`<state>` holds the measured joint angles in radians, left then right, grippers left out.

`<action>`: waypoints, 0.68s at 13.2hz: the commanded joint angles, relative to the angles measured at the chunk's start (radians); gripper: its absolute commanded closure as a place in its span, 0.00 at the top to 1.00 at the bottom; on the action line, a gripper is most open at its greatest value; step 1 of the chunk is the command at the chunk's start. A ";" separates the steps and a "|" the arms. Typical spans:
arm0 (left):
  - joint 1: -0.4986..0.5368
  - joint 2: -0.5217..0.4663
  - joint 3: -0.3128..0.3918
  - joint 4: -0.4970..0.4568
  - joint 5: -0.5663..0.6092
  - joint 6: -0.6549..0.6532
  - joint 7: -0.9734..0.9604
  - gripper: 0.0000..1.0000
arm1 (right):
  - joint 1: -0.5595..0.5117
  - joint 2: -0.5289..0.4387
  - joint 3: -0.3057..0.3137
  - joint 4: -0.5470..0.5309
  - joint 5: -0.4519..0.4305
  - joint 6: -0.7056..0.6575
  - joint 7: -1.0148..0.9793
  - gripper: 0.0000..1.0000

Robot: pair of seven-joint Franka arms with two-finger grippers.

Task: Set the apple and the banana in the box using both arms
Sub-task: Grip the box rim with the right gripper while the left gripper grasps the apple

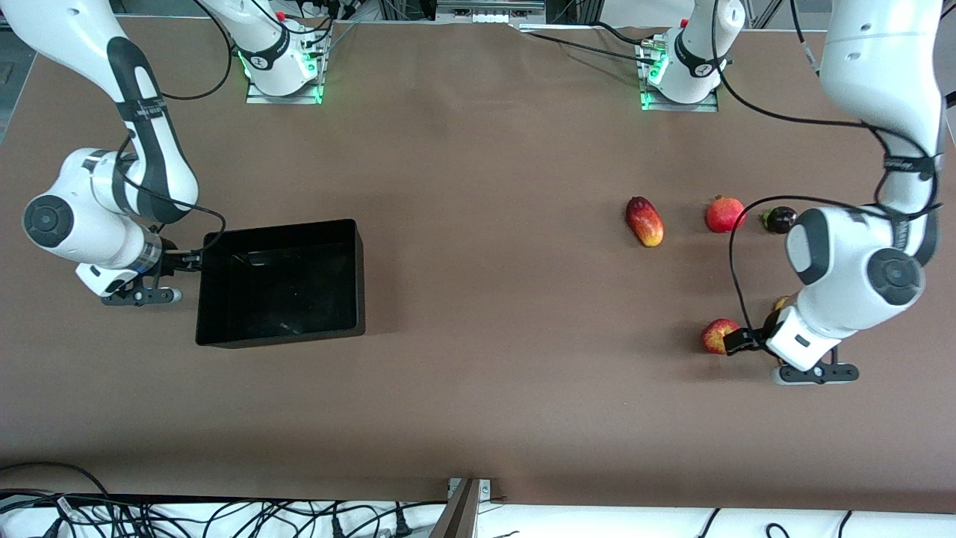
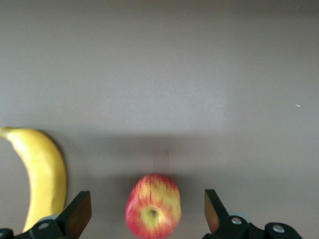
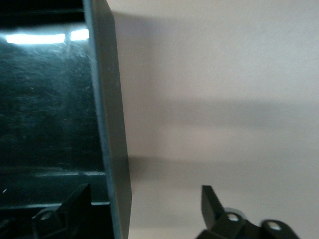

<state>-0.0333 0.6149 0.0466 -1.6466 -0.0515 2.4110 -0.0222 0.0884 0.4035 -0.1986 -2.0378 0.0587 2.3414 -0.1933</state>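
Note:
The apple (image 1: pixel 718 335), red with yellow streaks, lies on the table toward the left arm's end. My left gripper (image 1: pixel 738 341) is above the apple. In the left wrist view the apple (image 2: pixel 153 211) sits between the open fingers (image 2: pixel 79 214), untouched by either. The banana (image 2: pixel 42 174) lies beside it; in the front view only a bit of the banana (image 1: pixel 780 302) shows under the left arm. The black box (image 1: pixel 357 269) is toward the right arm's end. My right gripper (image 1: pixel 191 261) is open and straddles the box wall (image 3: pixel 117 149), one finger (image 3: pixel 75 204) inside.
An elongated red-yellow fruit (image 1: pixel 645 221), a round red fruit with a crown tip (image 1: pixel 724 214) and a dark purple fruit (image 1: pixel 780 220) lie in a row farther from the front camera than the apple. Cables run along the table's front edge.

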 commanded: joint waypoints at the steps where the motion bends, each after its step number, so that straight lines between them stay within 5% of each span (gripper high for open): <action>1: 0.007 -0.014 -0.011 -0.123 0.029 0.153 -0.027 1.00 | -0.013 0.008 0.008 -0.048 0.032 0.065 -0.031 0.48; 3: 0.006 -0.009 -0.011 -0.172 0.029 0.215 -0.036 1.00 | -0.013 0.009 0.010 -0.044 0.032 0.059 -0.026 0.00; 9: 0.003 0.051 -0.013 -0.213 0.143 0.358 -0.172 1.00 | -0.002 -0.026 0.088 0.081 0.032 -0.091 -0.092 0.00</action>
<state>-0.0336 0.6533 0.0396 -1.8537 0.0439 2.7342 -0.1364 0.0893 0.4136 -0.1609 -2.0261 0.0753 2.3488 -0.2346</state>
